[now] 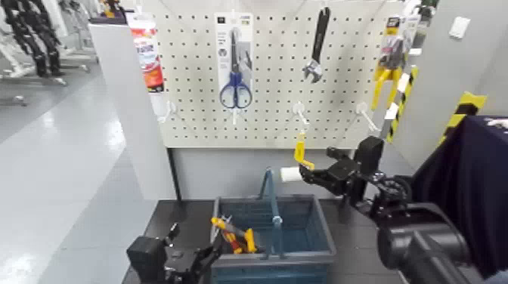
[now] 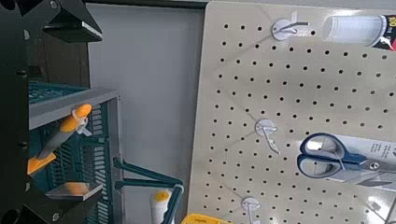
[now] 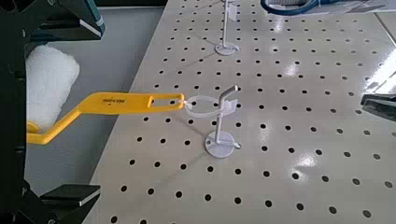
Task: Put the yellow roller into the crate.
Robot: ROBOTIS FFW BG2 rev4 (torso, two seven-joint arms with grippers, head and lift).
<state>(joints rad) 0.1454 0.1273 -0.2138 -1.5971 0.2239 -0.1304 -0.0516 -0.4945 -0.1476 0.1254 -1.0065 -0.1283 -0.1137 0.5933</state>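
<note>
Right gripper (image 1: pixel 308 175), mid-frame in the head view, is open around the yellow roller's (image 1: pixel 301 155) fuzzy end, handle loop hooked on a pegboard hook (image 3: pixel 222 117). Light, squishy sleeve, stiff handle. Crate (image 1: pixel 321 226) sits below. Left gripper (image 1: pixel 198 260) waits lower left, its fingers open.

A big white board full of little holes (image 1: pixel 276 83) stands at the far side. Blue scissors (image 1: pixel 235 91) in a pack hang on it, left of the middle. A black wrench (image 1: pixel 317 47) hangs to their right. Pliers with yellow handles (image 1: pixel 388 69) hang at the far right. A tube with a red label (image 1: pixel 147 51) hangs at the far left. More pliers with orange handles (image 1: pixel 233 235) lie near the front.
</note>
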